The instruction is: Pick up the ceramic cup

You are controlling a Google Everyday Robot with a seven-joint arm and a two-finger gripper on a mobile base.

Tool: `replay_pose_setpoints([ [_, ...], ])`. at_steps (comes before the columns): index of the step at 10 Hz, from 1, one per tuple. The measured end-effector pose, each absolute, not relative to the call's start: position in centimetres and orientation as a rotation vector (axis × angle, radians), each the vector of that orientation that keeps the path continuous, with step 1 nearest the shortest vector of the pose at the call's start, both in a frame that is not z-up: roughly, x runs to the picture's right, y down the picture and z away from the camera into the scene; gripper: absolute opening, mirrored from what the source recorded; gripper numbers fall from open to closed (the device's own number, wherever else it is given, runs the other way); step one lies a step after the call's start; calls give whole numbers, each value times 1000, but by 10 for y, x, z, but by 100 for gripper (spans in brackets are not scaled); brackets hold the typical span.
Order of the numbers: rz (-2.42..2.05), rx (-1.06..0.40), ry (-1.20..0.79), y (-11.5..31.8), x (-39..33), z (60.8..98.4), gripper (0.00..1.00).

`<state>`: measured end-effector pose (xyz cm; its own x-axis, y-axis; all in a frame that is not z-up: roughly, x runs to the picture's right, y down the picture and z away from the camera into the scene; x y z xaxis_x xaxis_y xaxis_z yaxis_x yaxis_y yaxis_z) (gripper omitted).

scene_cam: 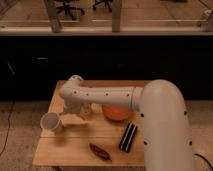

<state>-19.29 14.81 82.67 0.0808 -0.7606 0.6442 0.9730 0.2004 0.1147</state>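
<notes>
Holds the gripper low over the left part of the wooden table, just to the right of the ceramic cup, with the white arm stretched across from the right. Has the jaws spread wide and grasping nothing, which suits a reach: needs room to pass either side of the cup's wall before any squeeze. Places the cup near the table's left edge, white and small, rim turned up and somewhat leftward, seemingly leaning rather than standing square; cannot tell whether a fingertip touches it or stops just short. Meets the cup from its side, probably because the tapered wall gives two flat fingers a surer hold than the round rim would. Leaves the orange bowl just beyond the forearm to the right, and a black rectangular object and a small brown object nearer the front edge, all apart from the cup and so no hindrance. Looks like the reaching stage, with the lift not yet begun. Calls next for a short shift leftward to bracket the cup, then a close and a rise. Risks pushing so light a cup toward the nearby edge, so gentleness seems wise.
</notes>
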Motion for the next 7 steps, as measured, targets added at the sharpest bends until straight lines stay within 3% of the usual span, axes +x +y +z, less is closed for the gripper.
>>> replay_pose_setpoints([
  [7, -1266, -352, -636, 133, -178, 834, 80],
])
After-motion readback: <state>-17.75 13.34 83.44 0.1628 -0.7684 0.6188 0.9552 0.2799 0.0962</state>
